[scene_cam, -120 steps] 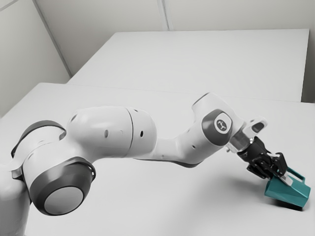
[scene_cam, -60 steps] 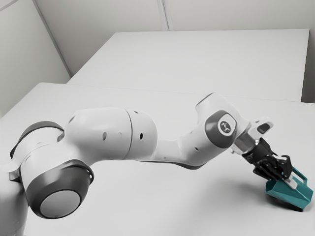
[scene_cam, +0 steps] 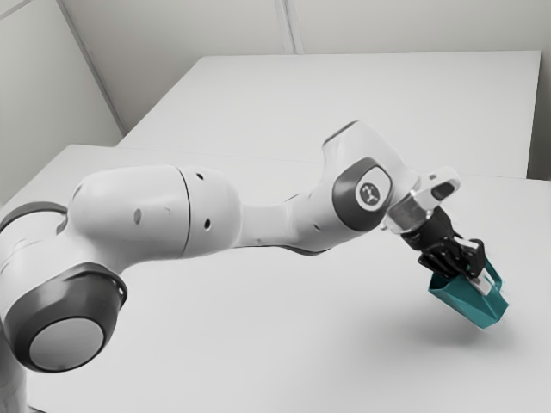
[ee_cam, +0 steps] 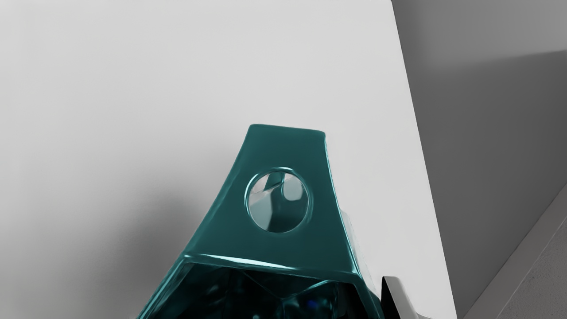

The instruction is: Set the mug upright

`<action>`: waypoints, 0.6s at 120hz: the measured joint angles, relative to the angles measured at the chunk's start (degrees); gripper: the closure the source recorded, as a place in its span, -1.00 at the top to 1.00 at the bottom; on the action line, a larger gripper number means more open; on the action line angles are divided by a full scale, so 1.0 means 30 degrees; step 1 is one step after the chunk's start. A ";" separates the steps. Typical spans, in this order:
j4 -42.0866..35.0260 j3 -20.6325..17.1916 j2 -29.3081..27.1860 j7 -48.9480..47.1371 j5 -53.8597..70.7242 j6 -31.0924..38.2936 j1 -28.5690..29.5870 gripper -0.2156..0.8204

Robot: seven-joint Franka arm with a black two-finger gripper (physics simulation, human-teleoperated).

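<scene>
The teal mug (scene_cam: 467,301) hangs tilted above the table at the exterior view's right, its handle on the upper right side. My gripper (scene_cam: 475,277) is shut on it, a pale fingertip lying along its side. Seen in the wrist view, the mug (ee_cam: 283,248) shows a face with a round mark and part of its dark open mouth, close to the hand. There my gripper (ee_cam: 279,305) has one fingertip beside the mug's wall; the other is hidden.
A soft shadow falls on the white table (scene_cam: 284,344) below the mug. A second white table surface (scene_cam: 344,103) stands behind, against pale walls. The table's edge (ee_cam: 425,168) runs past the mug in the wrist view.
The mug has risen off the table with my gripper, moving up and toward the exterior view's left. It is tilted more steeply than before. The arm has drawn back.
</scene>
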 joint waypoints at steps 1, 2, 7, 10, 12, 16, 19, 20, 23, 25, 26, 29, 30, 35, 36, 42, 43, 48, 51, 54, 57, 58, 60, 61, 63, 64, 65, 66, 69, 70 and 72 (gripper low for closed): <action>-0.0094 0.0001 -0.0065 -0.0035 0.0131 -0.0004 0.0064 -0.90; -0.0200 0.0005 -0.0144 -0.0068 0.0268 -0.0008 0.0131 -0.90; -0.0704 0.0023 -0.0568 -0.0244 0.1005 -0.0025 0.0476 -0.90; -0.1021 0.0028 -0.0845 -0.0363 0.1508 -0.0034 0.0666 -0.90; -0.1225 0.0031 -0.1017 -0.0441 0.1832 -0.0039 0.0806 -0.90; -0.1704 0.0036 -0.1395 -0.0600 0.2443 -0.0048 0.1094 -0.90; -0.2071 0.0055 -0.1660 -0.0715 0.2913 -0.0055 0.1333 -0.90; -0.2175 0.0062 -0.1735 -0.0753 0.3061 -0.0058 0.1419 -0.90; -0.2524 0.0087 -0.1965 -0.0865 0.3518 -0.0065 0.1694 -0.90; -0.2737 0.0105 -0.2093 -0.0938 0.3801 -0.0069 0.1868 -0.90; -0.2863 0.0113 -0.2168 -0.0974 0.3948 -0.0073 0.1959 -0.90; -0.3218 0.0136 -0.2377 -0.1077 0.4356 -0.0082 0.2227 -0.90; -0.3334 0.0143 -0.2453 -0.1110 0.4506 -0.0085 0.2318 -0.90; -0.3802 0.0170 -0.2784 -0.1282 0.5259 -0.0101 0.2733 -0.90; -0.3880 0.0173 -0.2845 -0.1318 0.5411 -0.0104 0.2812 -0.90; -0.4229 0.0181 -0.3161 -0.1532 0.6398 -0.0194 0.3260 -0.90; -0.4259 0.0182 -0.3205 -0.1569 0.6572 -0.0223 0.3339 -0.90; -0.4362 0.0184 -0.3373 -0.1753 0.7428 -0.0395 0.3691 -0.91; -0.4401 0.0184 -0.3472 -0.1871 0.7978 -0.0539 0.3885 -0.91; -0.4419 0.0184 -0.3581 -0.1998 0.8547 -0.0711 0.4080 -0.91; -0.4436 0.0184 -0.3696 -0.2124 0.9085 -0.0902 0.4272 -0.91; -0.4441 0.0184 -0.3739 -0.2165 0.9270 -0.0970 0.4343 -0.91; -0.4447 0.0184 -0.3808 -0.2244 0.9611 -0.1103 0.4484 -0.91; -0.4450 0.0184 -0.3836 -0.2283 0.9774 -0.1170 0.4552 -0.91; -0.4458 0.0191 -0.3879 -0.2357 1.0098 -0.1312 0.4699 -0.91; -0.4463 0.0194 -0.3896 -0.2392 1.0246 -0.1380 0.4779 -0.91; -0.4476 0.0197 -0.3911 -0.2426 1.0393 -0.1448 0.4860 -0.91; -0.4507 0.0199 -0.3932 -0.2459 1.0548 -0.1513 0.4943 -0.91; -0.4587 0.0204 -0.3979 -0.2556 1.1005 -0.1700 0.5188 -0.91; -0.4607 0.0205 -0.3993 -0.2587 1.1173 -0.1762 0.5268 -0.91; -0.4640 0.0207 -0.4018 -0.2648 1.1490 -0.1882 0.5417 -0.91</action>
